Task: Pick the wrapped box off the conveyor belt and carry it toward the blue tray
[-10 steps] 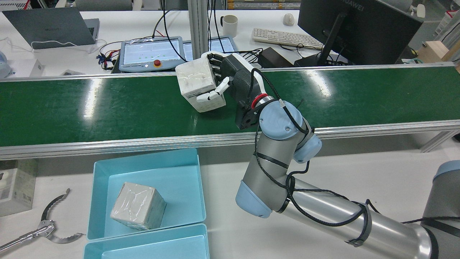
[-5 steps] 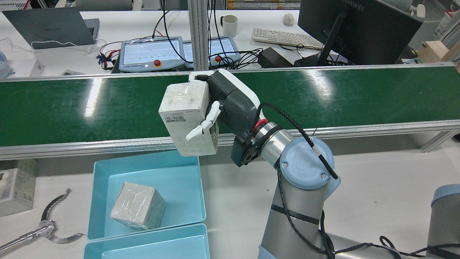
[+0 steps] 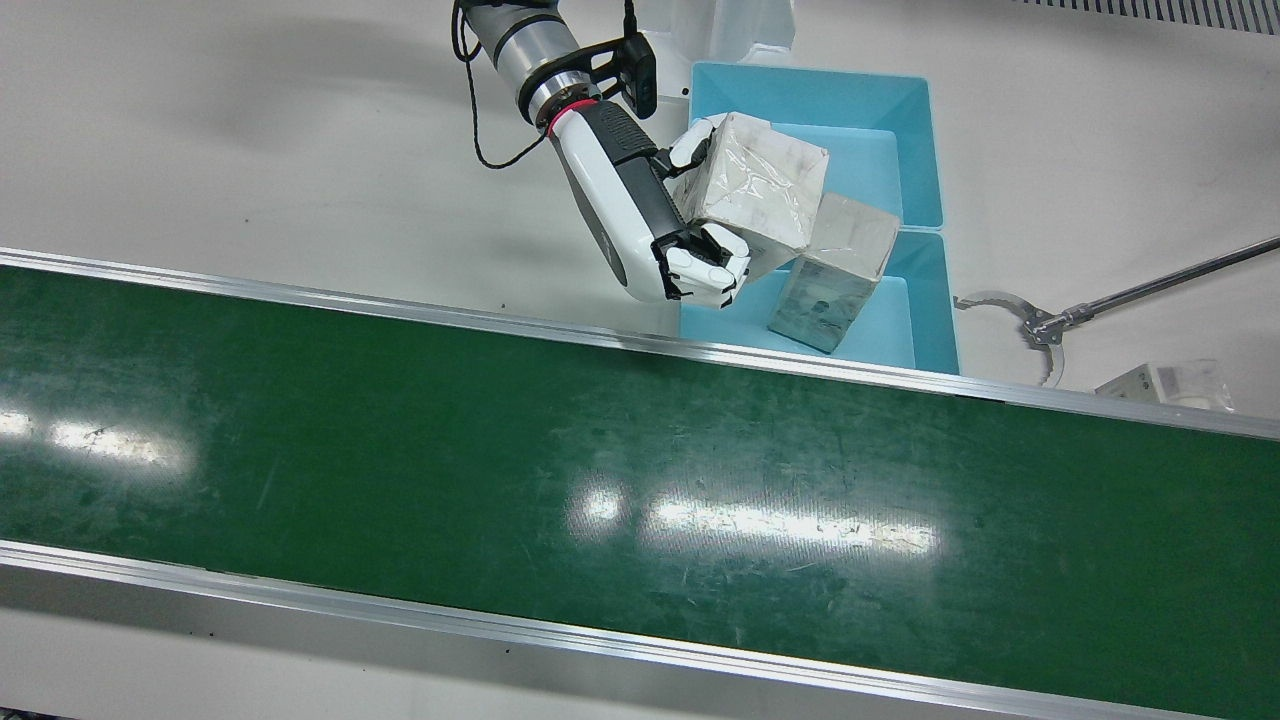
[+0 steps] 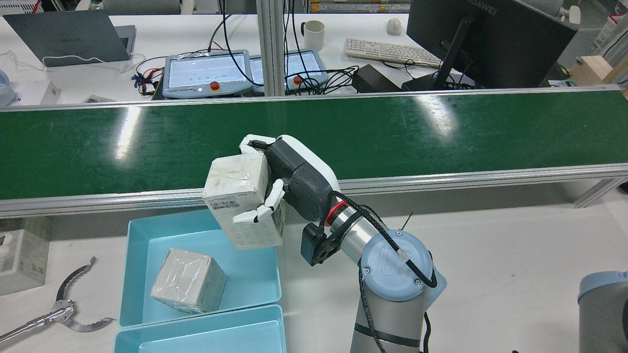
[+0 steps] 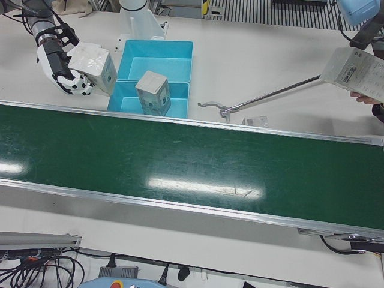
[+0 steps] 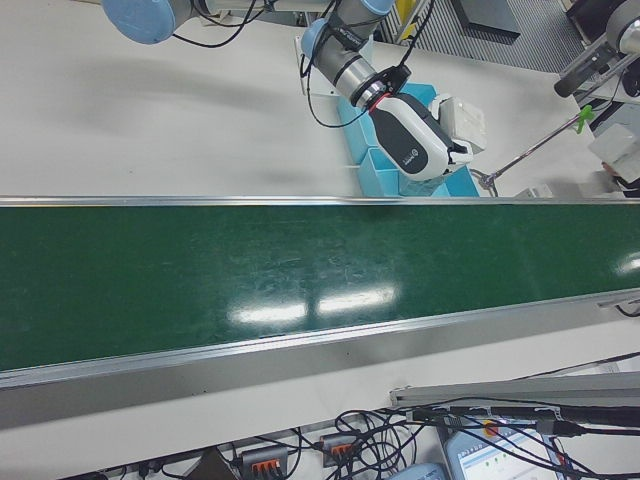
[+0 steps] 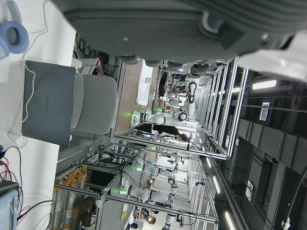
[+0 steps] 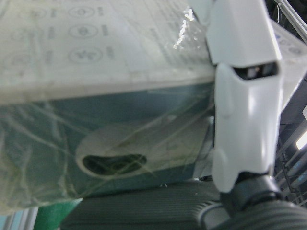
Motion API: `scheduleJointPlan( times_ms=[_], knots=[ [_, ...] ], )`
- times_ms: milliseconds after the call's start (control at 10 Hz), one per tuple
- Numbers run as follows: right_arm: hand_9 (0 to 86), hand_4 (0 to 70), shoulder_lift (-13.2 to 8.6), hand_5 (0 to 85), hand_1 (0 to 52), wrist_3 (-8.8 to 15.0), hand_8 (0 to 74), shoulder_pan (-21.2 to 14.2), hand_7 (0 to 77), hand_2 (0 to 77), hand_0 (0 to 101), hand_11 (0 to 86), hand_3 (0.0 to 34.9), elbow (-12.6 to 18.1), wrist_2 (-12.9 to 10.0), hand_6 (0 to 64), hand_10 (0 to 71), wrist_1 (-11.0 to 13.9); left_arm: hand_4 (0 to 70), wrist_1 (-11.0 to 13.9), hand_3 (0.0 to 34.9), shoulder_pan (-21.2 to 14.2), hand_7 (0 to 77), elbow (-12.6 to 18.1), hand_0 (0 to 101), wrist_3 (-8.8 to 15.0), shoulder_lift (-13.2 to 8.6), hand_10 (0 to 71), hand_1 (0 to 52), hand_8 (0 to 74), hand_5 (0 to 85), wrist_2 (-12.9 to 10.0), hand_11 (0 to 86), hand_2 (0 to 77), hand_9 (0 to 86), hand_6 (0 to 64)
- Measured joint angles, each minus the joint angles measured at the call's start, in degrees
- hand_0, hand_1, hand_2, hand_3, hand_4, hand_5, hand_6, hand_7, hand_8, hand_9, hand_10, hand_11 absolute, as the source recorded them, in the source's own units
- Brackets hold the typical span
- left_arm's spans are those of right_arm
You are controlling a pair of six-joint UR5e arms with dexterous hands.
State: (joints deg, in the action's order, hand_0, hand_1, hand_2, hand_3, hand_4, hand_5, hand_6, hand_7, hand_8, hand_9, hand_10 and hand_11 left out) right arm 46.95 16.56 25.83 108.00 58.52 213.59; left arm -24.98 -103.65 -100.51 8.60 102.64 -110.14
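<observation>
Plastic-wrapped, the wrapped box (image 4: pixel 244 201) is held in the air by the right hand (image 4: pixel 289 179), whose white fingers (image 4: pixel 255 214) are closed around its sides. It hangs over the far corner of the blue tray (image 4: pixel 147 238), just past the metal rail of the conveyor belt (image 4: pixel 441 132). Inside the tray lies a second wrapped box (image 4: pixel 189 280), tilted. Beside the tray, on the white table (image 4: pixel 515 245), lies a metal grabber tool (image 4: pixel 54 309). The left hand is empty; nothing held shows in its own view, though whether it is open I cannot tell.
</observation>
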Motion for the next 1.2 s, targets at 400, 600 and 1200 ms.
scheduleJointPlan(
  times_ms=[400,600,1200],
  knots=[
    [1.1,9.8,0.11,8.7,2.2,-0.33,2.7,-0.16,77.4,16.9,47,9.8,17.9,-0.03,4.24,62.7,12.0,-0.01,0.0,0.0,0.0,0.0,0.0,0.0,0,0.0,0.0,0.5,0.0,0.0,1.1,0.0,0.0,0.5,0.0,0.0],
    [6.0,9.3,0.21,25.6,4.9,-0.43,0.0,0.53,77.4,10.9,47,0.5,17.6,0.51,5.45,52.4,0.0,0.12,0.0,0.0,0.0,0.0,0.5,0.0,0,0.0,0.0,0.0,0.0,0.0,1.1,0.0,0.0,0.5,0.0,0.0],
    [5.4,9.8,0.74,28.9,8.2,-0.95,0.0,4.61,0.0,12.0,48,0.0,21.6,2.32,9.04,1.1,0.0,1.05,0.0,0.0,0.0,0.0,0.5,0.0,0,0.0,0.0,0.5,0.0,0.0,1.1,0.0,0.0,1.1,0.0,0.0]
  ],
)
